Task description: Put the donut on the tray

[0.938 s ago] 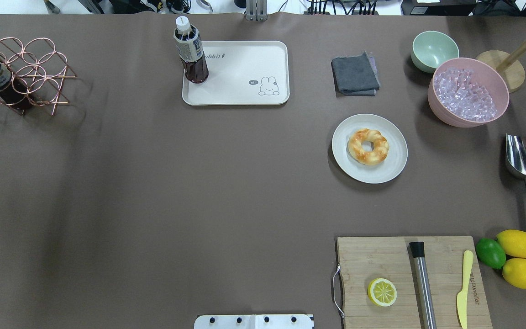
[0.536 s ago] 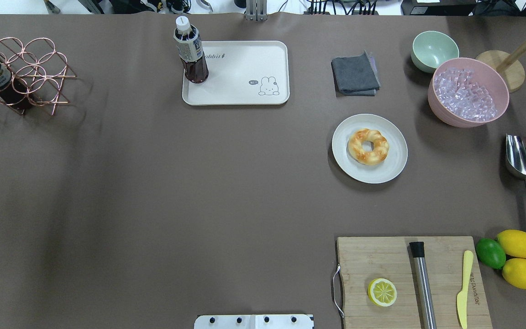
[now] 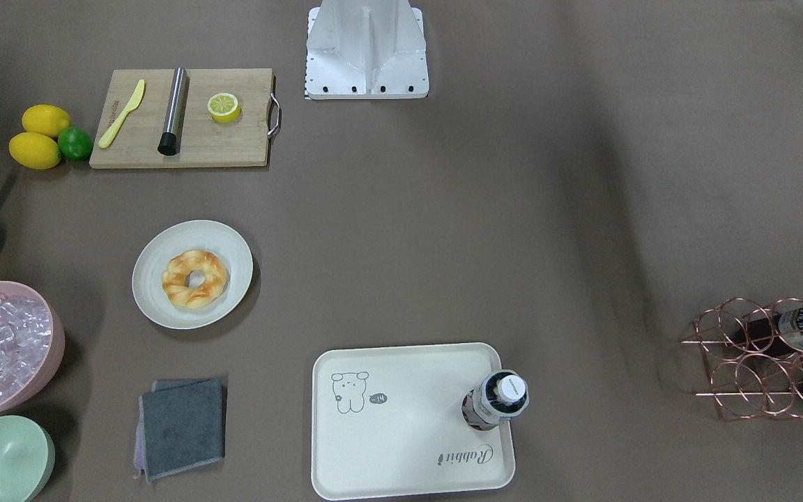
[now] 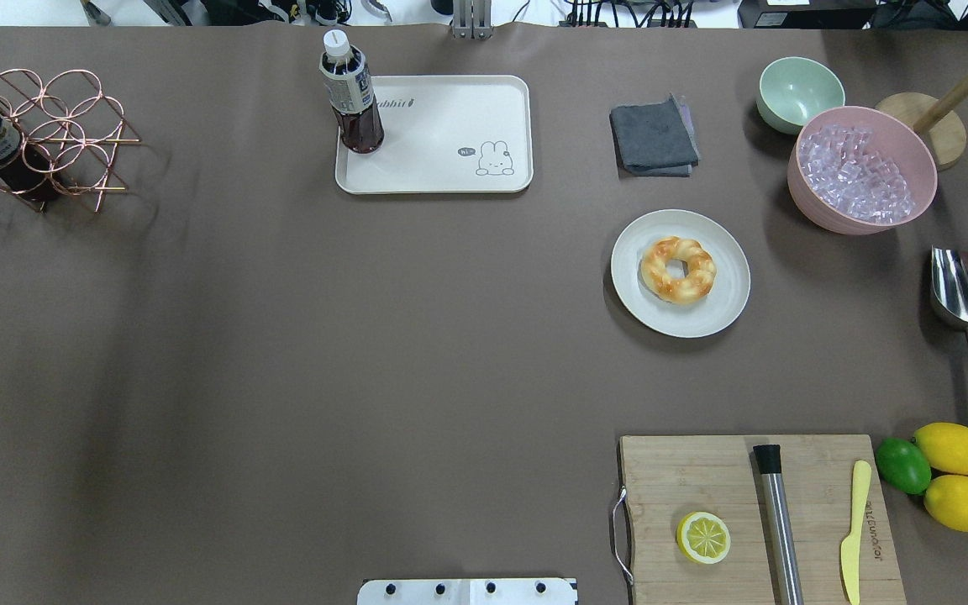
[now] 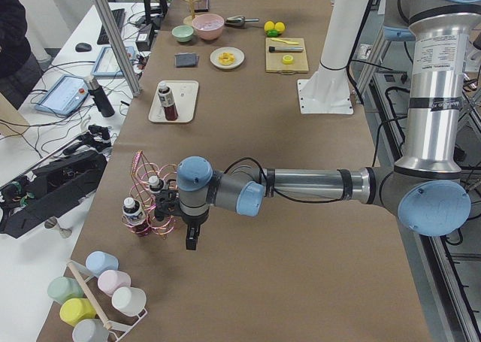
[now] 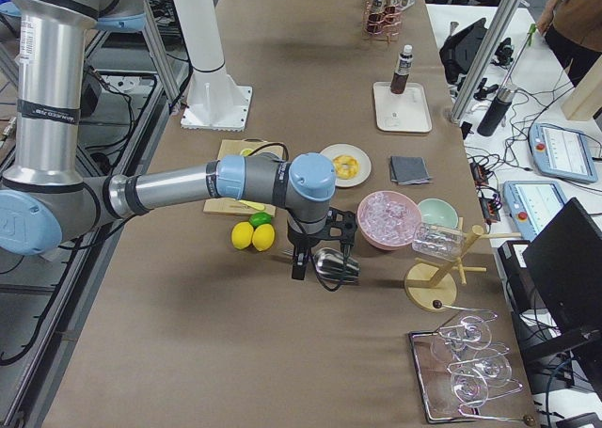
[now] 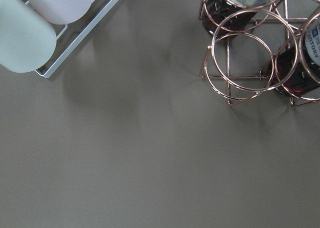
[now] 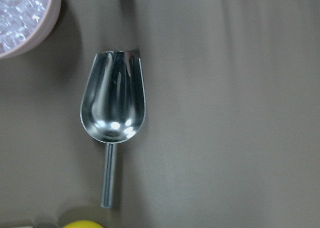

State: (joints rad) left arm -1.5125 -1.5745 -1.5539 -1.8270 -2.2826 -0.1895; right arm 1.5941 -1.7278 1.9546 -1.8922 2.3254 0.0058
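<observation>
The twisted glazed donut lies on a round white plate right of the table's middle; it also shows in the front view. The cream rabbit tray sits at the far middle, with a dark drink bottle upright on its left corner. My left gripper hovers by the copper rack, far from both. My right gripper hovers over the metal scoop. Both show only in side views, so I cannot tell whether they are open or shut.
A copper wire rack with bottles stands far left. A grey cloth, green bowl, pink bowl of ice and scoop are at the right. A cutting board with lemon half, muddler and knife is near right.
</observation>
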